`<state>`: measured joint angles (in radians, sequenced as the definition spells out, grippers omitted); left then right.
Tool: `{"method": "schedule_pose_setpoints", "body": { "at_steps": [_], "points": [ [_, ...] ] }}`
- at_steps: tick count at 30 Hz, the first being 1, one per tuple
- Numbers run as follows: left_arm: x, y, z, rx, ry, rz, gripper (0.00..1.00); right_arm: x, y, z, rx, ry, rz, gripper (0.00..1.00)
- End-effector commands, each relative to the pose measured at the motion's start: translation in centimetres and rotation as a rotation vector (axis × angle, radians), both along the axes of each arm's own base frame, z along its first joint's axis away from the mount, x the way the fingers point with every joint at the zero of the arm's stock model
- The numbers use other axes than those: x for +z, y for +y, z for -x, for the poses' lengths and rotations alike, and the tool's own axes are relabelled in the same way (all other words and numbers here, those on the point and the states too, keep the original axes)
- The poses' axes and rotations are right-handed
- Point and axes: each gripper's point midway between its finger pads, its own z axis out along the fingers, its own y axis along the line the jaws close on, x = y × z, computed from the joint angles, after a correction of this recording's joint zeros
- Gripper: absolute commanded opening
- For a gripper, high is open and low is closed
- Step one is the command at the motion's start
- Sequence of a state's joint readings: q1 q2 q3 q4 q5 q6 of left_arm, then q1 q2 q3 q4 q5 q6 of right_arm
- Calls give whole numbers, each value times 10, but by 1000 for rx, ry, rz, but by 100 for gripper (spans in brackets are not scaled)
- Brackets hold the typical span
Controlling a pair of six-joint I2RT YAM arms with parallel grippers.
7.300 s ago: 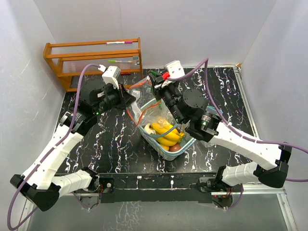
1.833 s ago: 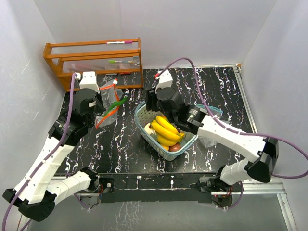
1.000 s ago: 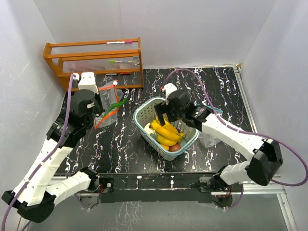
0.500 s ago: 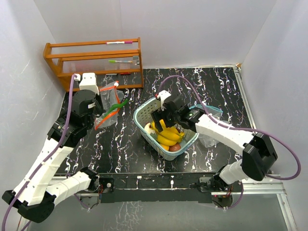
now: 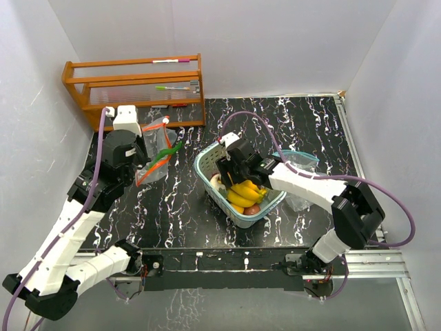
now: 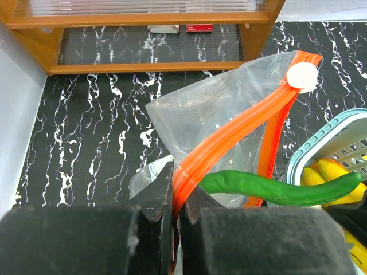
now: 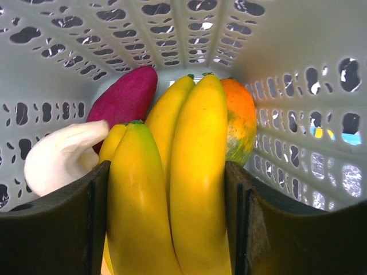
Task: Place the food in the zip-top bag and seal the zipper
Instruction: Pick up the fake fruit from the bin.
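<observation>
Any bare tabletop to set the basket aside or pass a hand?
Back right: bare table between the wooden rack, the right rail and the basket. Front left: strip between the left arm and the basket. Crowded mid-table: zip-top bag, green pepper, and the right pincer around the bananas inside the basket.

Readable text: none in any view.
Rack tags [image 6: 199,27]: one red, one white, lettering too small to read.
Zip-top bag [image 6: 218,109]: no legible print.

robot lab test cell imo; plain white walls [image 5: 275,41] box in a black marbled desk [image 5: 172,207]; cabled arms [image 5: 69,227] bolted on
</observation>
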<state>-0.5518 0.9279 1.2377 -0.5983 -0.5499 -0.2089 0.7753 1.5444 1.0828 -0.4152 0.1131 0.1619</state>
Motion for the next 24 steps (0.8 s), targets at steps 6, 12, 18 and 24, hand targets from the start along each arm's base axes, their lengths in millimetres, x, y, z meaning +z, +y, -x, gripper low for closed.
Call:
{"method": "schedule_pose_setpoints", "body": {
  "at_steps": [6, 12, 18, 24],
  "points": [
    [3, 2, 1, 4, -21, 1, 0, 51, -20, -5, -89, -86, 0, 14],
    [1, 2, 0, 4, -15, -2, 0, 126, -12, 4, -45, -208, -202, 12],
    [-4, -5, -1, -18, 1, 17, 0, 157, -11, 18, -28, -257, -337, 11],
    [-15, -12, -5, -35, 28, 23, 0, 195, -18, 25, -65, -368, -511, 10]
  ]
}}
